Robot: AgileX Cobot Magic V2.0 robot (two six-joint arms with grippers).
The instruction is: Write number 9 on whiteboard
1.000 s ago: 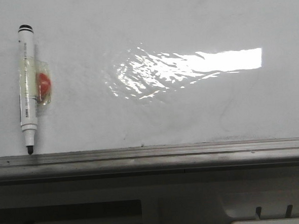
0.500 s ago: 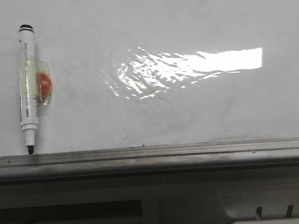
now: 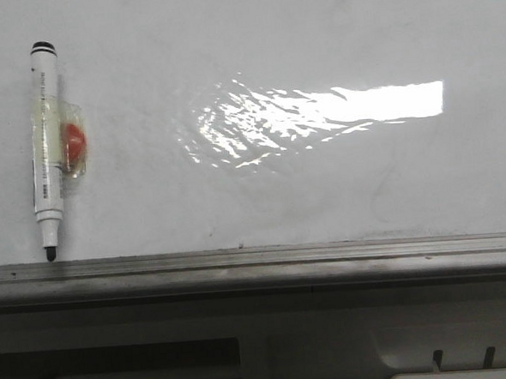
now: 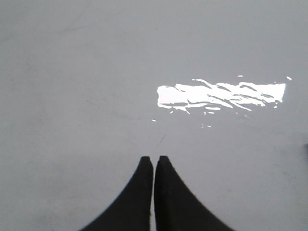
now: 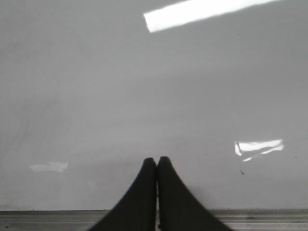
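The whiteboard (image 3: pixel 262 189) fills the front view, glossy white with faint smudges and a bright glare patch. No number 9 shows on it. A white marker pen (image 3: pixel 47 150) with a black tip stands upright at the far left of the board, held by a clear clip with a red magnet, tip on the grey rail. Neither gripper shows in the front view. My left gripper (image 4: pixel 154 159) is shut and empty over bare board (image 4: pixel 96 72). My right gripper (image 5: pixel 157 160) is shut and empty over bare board (image 5: pixel 144 86), close to the rail (image 5: pixel 269 216).
A grey metal rail (image 3: pixel 257 260) runs along the board's lower edge. Below it is a grey ledge and panel (image 3: pixel 271 343) with recesses.
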